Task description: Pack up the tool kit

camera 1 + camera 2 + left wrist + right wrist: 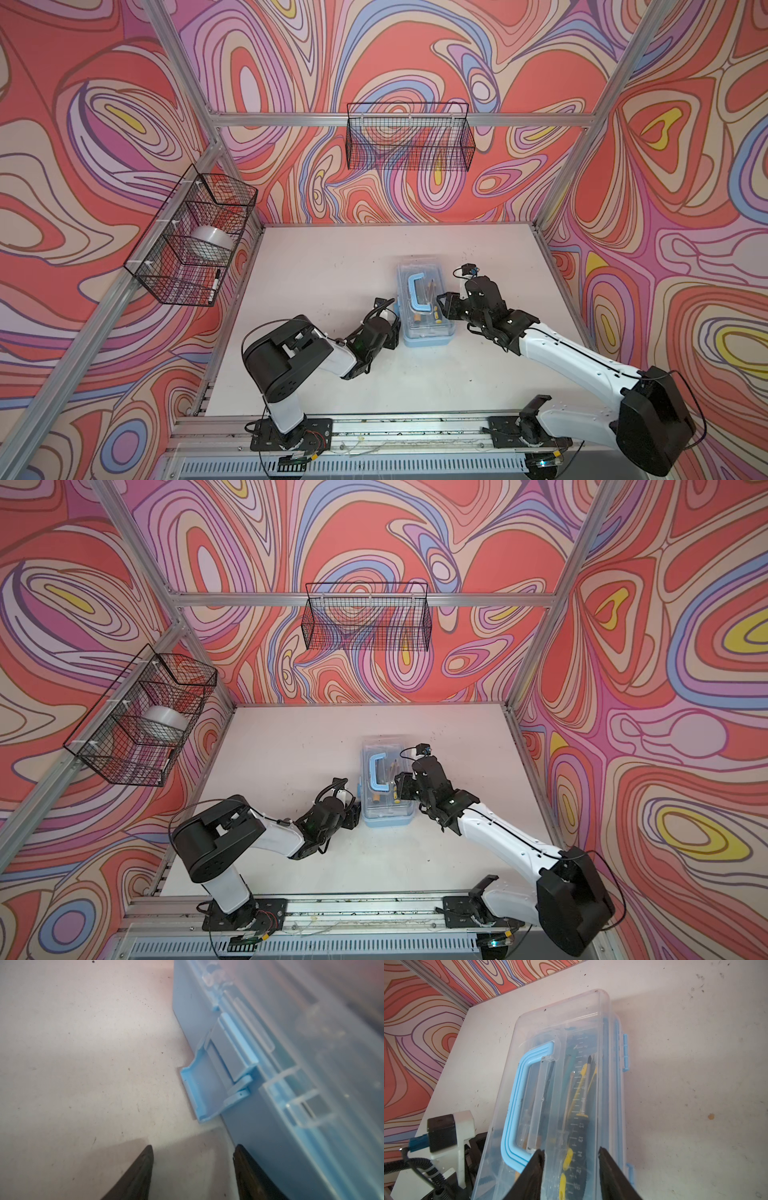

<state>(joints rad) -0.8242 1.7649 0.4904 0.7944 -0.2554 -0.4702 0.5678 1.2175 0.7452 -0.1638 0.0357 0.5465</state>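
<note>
The tool kit (424, 332) is a light-blue box lying flat on the white table, its clear lid down and its blue handle (512, 1105) folded flat. Screwdrivers with yellow and black handles (583, 1084) show through the lid. My left gripper (194, 1150) is open and empty, low beside the box's left wall (259, 1126). One of its fingers lies close to that wall. Just ahead of it a blue latch (199, 1093) hangs flipped outward. My right gripper (571, 1152) hovers open over the lid's right part with nothing between its fingers. In both top views, the grippers (394, 332) (401, 785) flank the box.
A black wire basket (409, 137) hangs on the back rail. Another wire basket (195, 237) on the left rail holds a white tape roll (212, 241) and a marker (215, 282). Two blue latches (625, 1053) sit on the box's right side. Aluminium posts frame the table.
</note>
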